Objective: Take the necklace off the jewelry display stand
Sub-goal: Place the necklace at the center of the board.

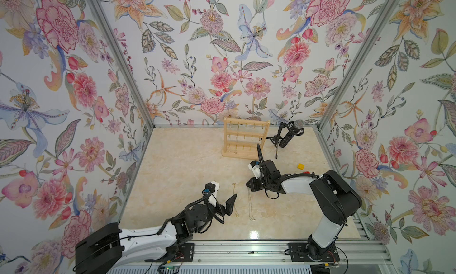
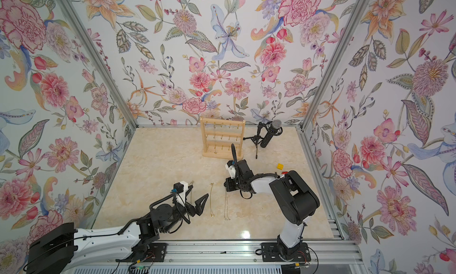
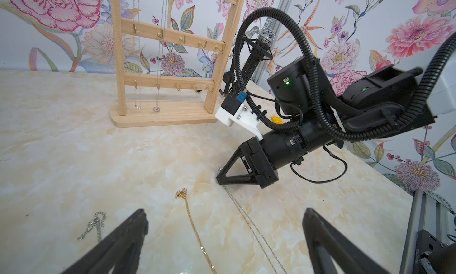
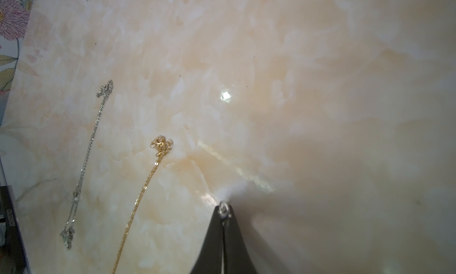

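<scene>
Presently, the light natural-wood jewelry display stand (image 1: 244, 139), with two posts and three pegged bars on a flat base, stands upright at upper centre in both top views. It sits on the cream marbled tabletop (image 1: 177, 166), close to the back wall. Two fine chains (image 3: 160, 50) hang from its pegs near one post.

The right gripper (image 1: 247, 184) sits at centre frame, well in front of the stand and low over the tabletop; contact with the surface cannot be confirmed. Its jaws are pressed together on one end of a thin silver chain necklace (image 1: 251, 206). The right wrist view shows the clasp ring (image 4: 223, 208) pinched at the very tips. The rest of that necklace lies off the stand on the tabletop, running toward the lower edge of the frame.

The left gripper (image 2: 204, 204), lower centre-left, has its jaws spread wide and holds nothing. Just beside it, between the two grippers, a gold chain (image 2: 211, 201) lies stretched on the tabletop. A second silver chain with a small pendant (image 4: 86, 156) lies on the far side of the gold one.

A black microphone on a tripod (image 1: 292, 133) stands right of the stand. A small yellow brick (image 1: 300, 166) lies at right centre.
</scene>
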`<action>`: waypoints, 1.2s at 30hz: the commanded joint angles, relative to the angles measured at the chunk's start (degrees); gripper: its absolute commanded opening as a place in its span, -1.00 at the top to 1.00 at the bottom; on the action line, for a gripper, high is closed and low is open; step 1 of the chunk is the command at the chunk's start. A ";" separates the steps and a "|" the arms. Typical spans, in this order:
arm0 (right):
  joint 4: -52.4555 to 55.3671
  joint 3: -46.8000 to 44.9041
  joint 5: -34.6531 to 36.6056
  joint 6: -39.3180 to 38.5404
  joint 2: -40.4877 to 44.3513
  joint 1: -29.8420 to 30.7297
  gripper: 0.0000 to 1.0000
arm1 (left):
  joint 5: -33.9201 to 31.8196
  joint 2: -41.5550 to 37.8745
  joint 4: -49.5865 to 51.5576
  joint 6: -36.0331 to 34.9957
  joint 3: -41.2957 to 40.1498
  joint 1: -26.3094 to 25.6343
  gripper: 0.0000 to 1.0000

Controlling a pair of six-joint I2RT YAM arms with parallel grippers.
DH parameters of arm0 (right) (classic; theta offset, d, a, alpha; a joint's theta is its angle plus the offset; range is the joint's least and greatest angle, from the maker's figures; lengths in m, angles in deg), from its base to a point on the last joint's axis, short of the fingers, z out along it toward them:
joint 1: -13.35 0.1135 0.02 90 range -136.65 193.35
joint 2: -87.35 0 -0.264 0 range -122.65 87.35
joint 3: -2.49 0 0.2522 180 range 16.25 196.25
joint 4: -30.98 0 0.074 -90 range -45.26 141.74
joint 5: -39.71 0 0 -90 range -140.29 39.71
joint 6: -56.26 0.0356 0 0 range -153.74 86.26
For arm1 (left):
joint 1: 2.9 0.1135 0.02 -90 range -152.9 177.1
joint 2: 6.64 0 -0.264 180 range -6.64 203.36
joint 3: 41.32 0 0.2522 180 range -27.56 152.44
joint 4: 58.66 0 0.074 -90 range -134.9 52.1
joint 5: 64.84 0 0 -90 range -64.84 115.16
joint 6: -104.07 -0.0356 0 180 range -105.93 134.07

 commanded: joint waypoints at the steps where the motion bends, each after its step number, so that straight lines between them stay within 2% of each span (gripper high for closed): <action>1: 1.22 -0.21 1.57 -0.71 -1.56 -0.47 0.78 | -1.01 0.44 -2.19 -0.90 0.19 0.61 -0.98; 14: 0.71 -0.18 2.23 0.75 -1.43 -1.14 0.70 | -1.01 0.41 -2.29 -0.81 0.15 0.62 -0.98; 22: -0.83 -0.50 1.45 2.82 -0.83 -1.84 0.48 | -0.93 0.70 -2.41 -0.81 0.17 0.65 -0.98; 36: -4.79 -2.79 -0.73 5.69 1.77 -2.11 0.22 | -0.82 0.90 -2.37 -0.79 0.25 0.63 -0.98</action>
